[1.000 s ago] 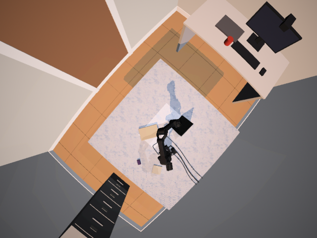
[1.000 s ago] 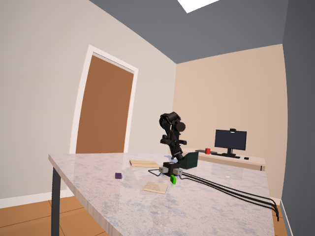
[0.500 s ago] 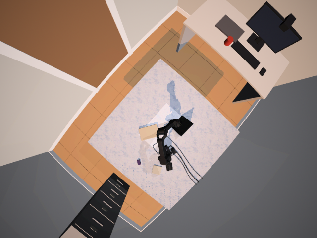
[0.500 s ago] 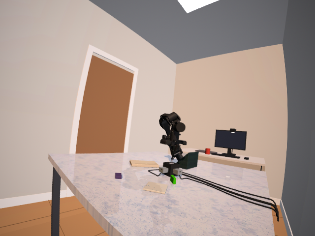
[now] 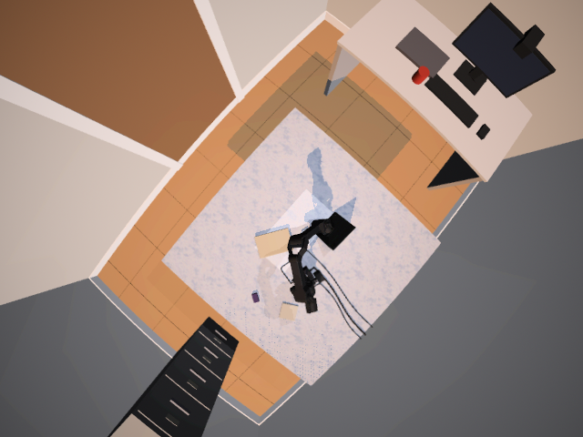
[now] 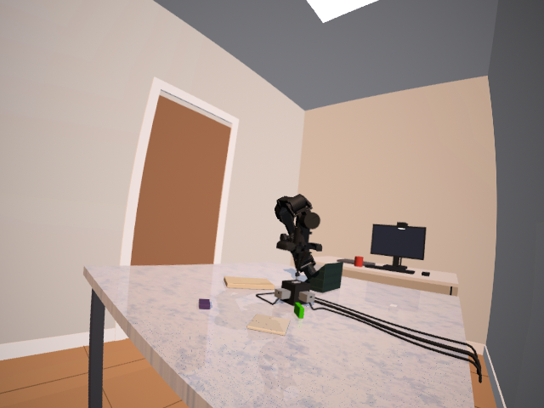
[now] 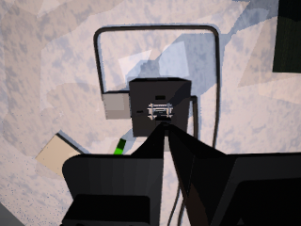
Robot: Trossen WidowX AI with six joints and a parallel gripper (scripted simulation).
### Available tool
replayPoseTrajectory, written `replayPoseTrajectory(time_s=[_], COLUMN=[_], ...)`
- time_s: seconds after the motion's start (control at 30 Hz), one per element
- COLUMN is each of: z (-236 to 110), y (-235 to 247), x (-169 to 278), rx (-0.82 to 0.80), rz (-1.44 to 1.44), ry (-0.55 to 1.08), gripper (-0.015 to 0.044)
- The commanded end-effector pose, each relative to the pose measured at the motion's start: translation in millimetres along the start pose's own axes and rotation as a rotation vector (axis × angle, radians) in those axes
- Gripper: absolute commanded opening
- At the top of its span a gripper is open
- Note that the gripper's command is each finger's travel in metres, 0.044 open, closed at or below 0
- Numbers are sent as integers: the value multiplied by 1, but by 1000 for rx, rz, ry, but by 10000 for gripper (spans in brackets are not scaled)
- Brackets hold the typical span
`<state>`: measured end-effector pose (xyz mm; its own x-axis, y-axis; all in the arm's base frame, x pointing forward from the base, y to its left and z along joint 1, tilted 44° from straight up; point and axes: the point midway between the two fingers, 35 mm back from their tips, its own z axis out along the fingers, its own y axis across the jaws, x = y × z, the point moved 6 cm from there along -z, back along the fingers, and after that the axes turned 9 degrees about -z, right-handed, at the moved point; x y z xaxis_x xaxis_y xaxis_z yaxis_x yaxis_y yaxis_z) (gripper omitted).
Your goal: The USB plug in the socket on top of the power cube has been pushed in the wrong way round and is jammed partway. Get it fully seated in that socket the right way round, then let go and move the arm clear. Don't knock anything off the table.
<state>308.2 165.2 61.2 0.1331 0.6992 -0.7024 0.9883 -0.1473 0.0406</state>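
The black power cube [image 7: 141,105] [image 6: 291,287] stands on the marble table [image 6: 175,280], with a metal-framed socket [image 7: 160,110] on its top face. My gripper [image 7: 165,129] [image 6: 299,273] hangs well above that socket, pointing down, and is shut on nothing; the small USB plug [image 7: 163,121] is in the socket. My fingertips hide most of the plug, so I cannot tell how deep it sits or which way it faces. Grey plugs [image 7: 116,105] [image 6: 280,293] [image 6: 307,297] sit in the cube's sides.
Black cables [image 7: 155,27] [image 6: 395,331] loop round the cube and run off the table's right edge. Nearby lie a green block [image 6: 299,309] [image 7: 119,147], a purple block [image 6: 204,303] [image 5: 255,297], two tan boards [image 6: 249,282] [image 6: 269,324] and a dark bin [image 6: 327,276].
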Motion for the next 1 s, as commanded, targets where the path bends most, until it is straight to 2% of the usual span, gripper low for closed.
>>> replayPoseTrajectory(time_s=[0.0,0.97], z=[0,4], y=[0,0], x=[0,-1], rx=[-3,-3], rz=[-7,-19], ry=[-2,-10], gripper=[0,0])
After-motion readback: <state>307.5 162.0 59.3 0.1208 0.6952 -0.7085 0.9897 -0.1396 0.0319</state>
